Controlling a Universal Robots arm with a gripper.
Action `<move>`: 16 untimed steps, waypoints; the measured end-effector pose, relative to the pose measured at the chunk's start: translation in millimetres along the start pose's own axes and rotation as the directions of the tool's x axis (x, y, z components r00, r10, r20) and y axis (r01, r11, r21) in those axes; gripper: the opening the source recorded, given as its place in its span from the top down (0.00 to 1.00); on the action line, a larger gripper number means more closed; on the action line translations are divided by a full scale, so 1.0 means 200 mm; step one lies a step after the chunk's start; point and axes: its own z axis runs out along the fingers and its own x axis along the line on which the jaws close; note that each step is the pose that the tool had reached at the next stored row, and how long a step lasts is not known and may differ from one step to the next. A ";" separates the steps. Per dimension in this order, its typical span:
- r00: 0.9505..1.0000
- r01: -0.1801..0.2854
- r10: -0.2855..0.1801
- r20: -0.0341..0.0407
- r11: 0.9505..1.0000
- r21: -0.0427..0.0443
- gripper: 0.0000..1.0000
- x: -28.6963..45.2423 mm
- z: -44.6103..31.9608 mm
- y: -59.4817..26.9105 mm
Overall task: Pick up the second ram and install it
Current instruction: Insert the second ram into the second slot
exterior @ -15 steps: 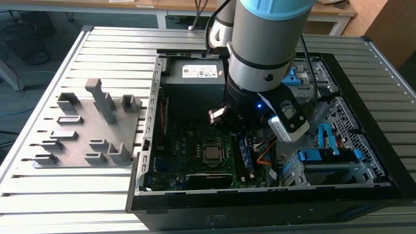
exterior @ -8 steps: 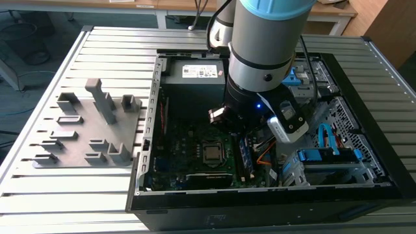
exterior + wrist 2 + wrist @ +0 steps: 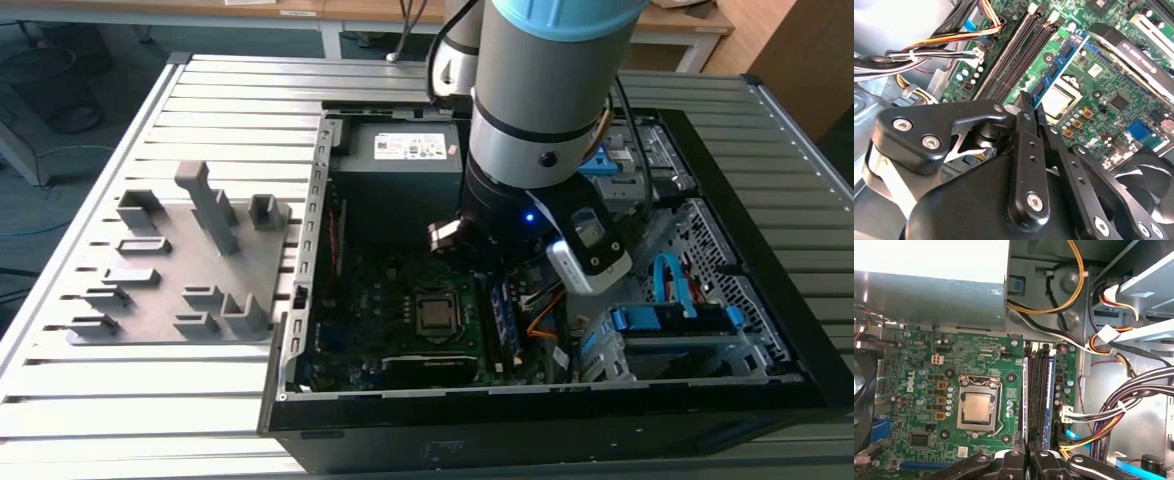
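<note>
The black gripper (image 3: 1028, 462), fingers (image 3: 1015, 463) pinched on the thin dark second ram (image 3: 1029, 452), holds it lengthwise directly above the long black memory slots (image 3: 1038, 395).

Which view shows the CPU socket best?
The first wrist view: the CPU socket lies whole and face-on. The second wrist view shows it partly behind a RAM stick; the exterior view shows it small.

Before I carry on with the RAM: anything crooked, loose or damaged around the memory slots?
Nothing stands out. A dark memory stick stands on edge beside the CPU socket, parallel to the empty slots, with the gripper at its end. Whether it is fully seated can't be told.
</note>
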 end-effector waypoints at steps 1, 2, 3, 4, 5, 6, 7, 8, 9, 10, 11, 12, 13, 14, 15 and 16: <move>1.000 -0.003 0.003 0.000 1.000 0.000 0.86 0.000 0.000 0.000; 1.000 -0.007 0.007 0.000 1.000 0.000 0.86 0.000 0.000 0.000; 1.000 -0.010 0.010 0.000 1.000 0.000 0.86 0.000 0.000 0.000; 1.000 -0.014 0.014 0.001 1.000 0.001 0.86 0.000 0.000 0.000; 1.000 -0.017 0.017 0.001 1.000 0.001 0.86 0.000 0.000 0.000; 1.000 -0.021 0.021 0.001 1.000 0.001 0.86 0.000 0.000 0.000; 1.000 -0.024 0.024 0.001 1.000 0.001 0.86 0.000 0.001 0.000; 1.000 -0.027 0.027 0.001 1.000 0.001 0.86 0.000 0.000 0.000; 1.000 -0.031 0.031 0.001 1.000 0.001 0.86 0.000 0.001 0.000; 0.999 -0.033 0.033 0.001 0.999 0.002 0.86 0.000 0.001 0.000; 0.999 -0.035 0.035 0.001 0.999 0.002 0.86 0.000 0.001 0.000; 0.999 -0.037 0.037 0.001 0.999 0.002 0.86 0.000 0.001 0.000; 0.999 -0.039 0.039 0.001 0.999 0.002 0.86 0.000 0.001 0.000; 0.999 -0.041 0.041 0.002 0.999 0.002 0.86 0.000 0.002 0.001; 0.999 -0.047 0.047 0.002 0.999 0.001 0.86 0.000 0.003 0.001; 0.999 -0.047 0.047 0.002 0.999 -0.002 0.86 0.000 0.005 0.000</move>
